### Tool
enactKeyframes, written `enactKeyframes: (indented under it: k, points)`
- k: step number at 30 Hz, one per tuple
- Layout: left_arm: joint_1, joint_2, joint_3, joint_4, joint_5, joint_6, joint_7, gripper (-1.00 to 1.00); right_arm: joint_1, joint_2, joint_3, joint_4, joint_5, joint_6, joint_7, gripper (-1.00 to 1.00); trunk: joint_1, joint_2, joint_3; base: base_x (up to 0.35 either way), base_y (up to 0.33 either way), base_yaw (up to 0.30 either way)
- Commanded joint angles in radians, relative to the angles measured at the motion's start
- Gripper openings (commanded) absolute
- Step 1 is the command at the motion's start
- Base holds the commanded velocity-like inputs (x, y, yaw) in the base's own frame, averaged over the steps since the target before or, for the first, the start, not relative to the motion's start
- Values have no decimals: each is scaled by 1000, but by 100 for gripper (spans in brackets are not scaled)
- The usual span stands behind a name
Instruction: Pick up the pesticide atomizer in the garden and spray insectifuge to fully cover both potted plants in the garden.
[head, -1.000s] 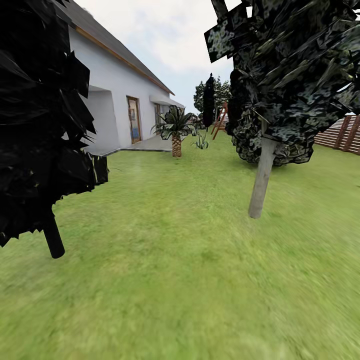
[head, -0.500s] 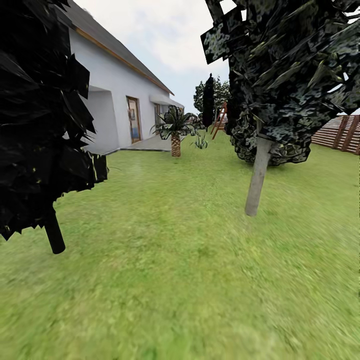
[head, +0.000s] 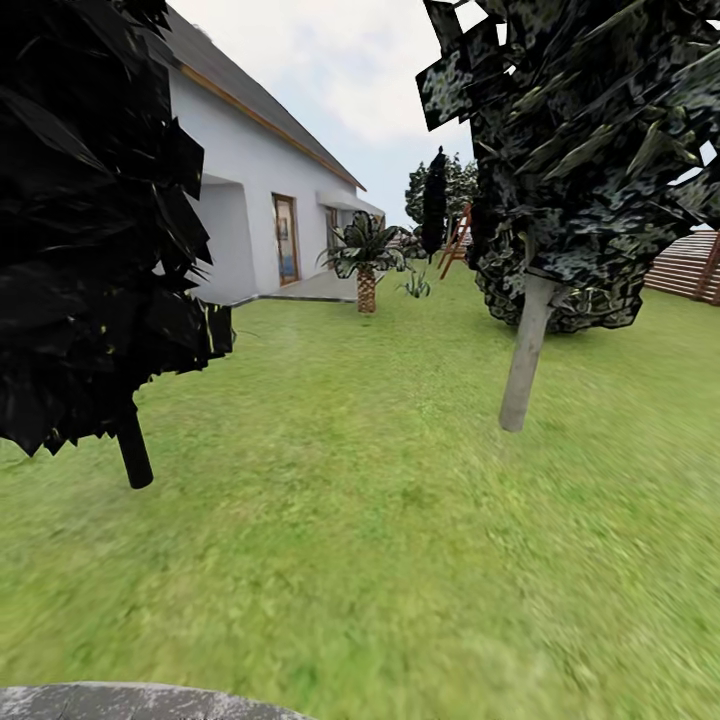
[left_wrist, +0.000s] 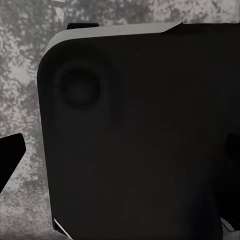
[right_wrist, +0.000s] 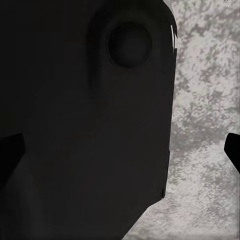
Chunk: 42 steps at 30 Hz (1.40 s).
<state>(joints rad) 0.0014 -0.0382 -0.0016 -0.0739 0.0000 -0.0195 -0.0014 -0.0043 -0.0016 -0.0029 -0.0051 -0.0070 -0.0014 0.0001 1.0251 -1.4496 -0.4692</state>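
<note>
The garden's green lawn stretches ahead of me in the head view, and a curved edge of the mottled grey patio shows at the very bottom. The pesticide atomizer and the potted plants are out of view. In the left wrist view my left gripper is open, its dark fingertips far apart over grey paving, with a dark robot panel behind. My right gripper is open too in the right wrist view, fingertips spread wide, with nothing between them.
A dark-leaved tree with a black trunk stands near left. A grey-trunked tree stands at right. The white house runs along the left. Far off are a palm, a small spiky plant and a brown slatted fence.
The camera has moved: the whole scene has shifted a little to the right, and the patio's edge has come into the bottom of the picture.
</note>
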Motion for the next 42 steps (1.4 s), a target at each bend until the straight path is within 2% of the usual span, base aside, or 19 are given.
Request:
enactKeyframes:
  k: [1, 12, 22, 27, 31, 36, 39, 42]
  points:
    - [0, 0, 0, -1, 0, -2, 0, 100, 0, 0, 0, 0, -1, 0, 0, 100, 0, 0, -1, -10, -6, 18]
    - [0, 2, 2, -21, 0, -3, 0, 100, 0, 0, -2, -1, -1, 0, 2, 100, 0, 0, -1, -2, -1, 4]
    - [0, 12, 3, -156, 0, -2, 1, 100, 0, -4, -2, -6, -1, 0, 6, 100, 0, 0, -1, 0, 0, 0]
    - [0, 20, 3, -283, 0, -1, 1, 100, 0, -9, -3, -37, -1, -1, 4, 100, 0, 0, -1, 0, 0, 0]
    - [0, 29, 3, -366, 2, 0, 1, 100, 0, -13, -4, -128, -1, -2, 2, 100, 0, 0, -1, 0, 0, 0]
    - [0, 31, 4, -545, 6, 5, 4, 100, 0, -13, -5, -308, -1, 0, 4, 100, 0, 0, -1, 0, 0, 0]
    - [0, 31, 5, -605, 6, 6, 4, 100, 0, -13, -5, -391, -1, 6, 5, 100, 0, 0, -1, 0, 0, 0]
    - [0, 31, 5, -668, 7, 14, 4, 100, 0, -13, -5, -519, -2, 13, 6, 100, 0, 0, -1, 0, 0, 0]
